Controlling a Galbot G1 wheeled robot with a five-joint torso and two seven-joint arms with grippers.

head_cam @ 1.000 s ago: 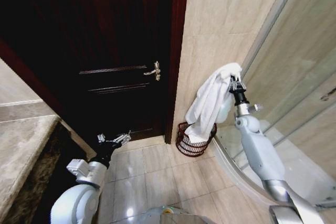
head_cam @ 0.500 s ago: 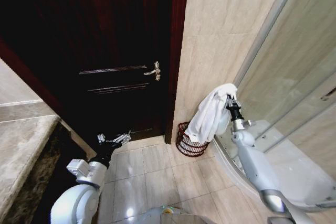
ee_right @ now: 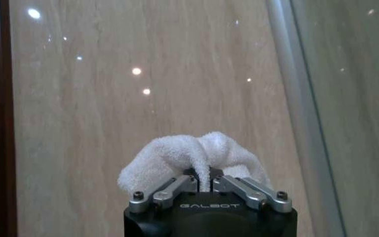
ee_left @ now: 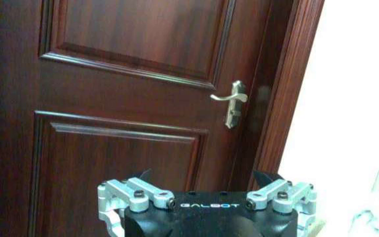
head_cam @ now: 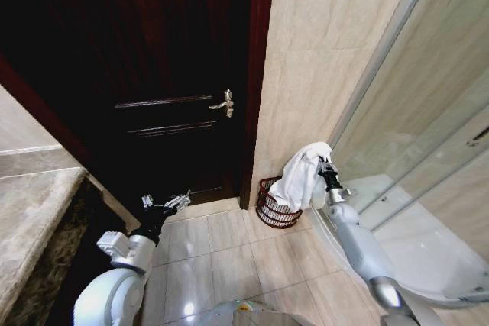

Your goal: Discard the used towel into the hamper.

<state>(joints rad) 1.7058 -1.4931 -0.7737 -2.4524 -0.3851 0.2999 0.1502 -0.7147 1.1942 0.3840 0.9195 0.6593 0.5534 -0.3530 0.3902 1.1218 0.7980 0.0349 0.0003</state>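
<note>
Lower now than a second ago, the right gripper (head_cam: 324,164) has brought the towel (head_cam: 302,177) down toward the hamper (head_cam: 276,204), which stands on the floor by the wall corner. Its fingers are pinched on the towel's top fold (cloth draping left). The hamper lies below-left of it. The left gripper (head_cam: 166,202) idles open near the door (head_cam: 153,74).

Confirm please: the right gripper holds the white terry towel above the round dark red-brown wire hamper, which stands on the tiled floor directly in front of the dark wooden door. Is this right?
Not quite. The round dark red-brown wire hamper stands against the beige tiled wall, beside the dark wooden door, not in front of it, as the head view shows. The rest holds: the right gripper holds the white terry towel above it.
</note>
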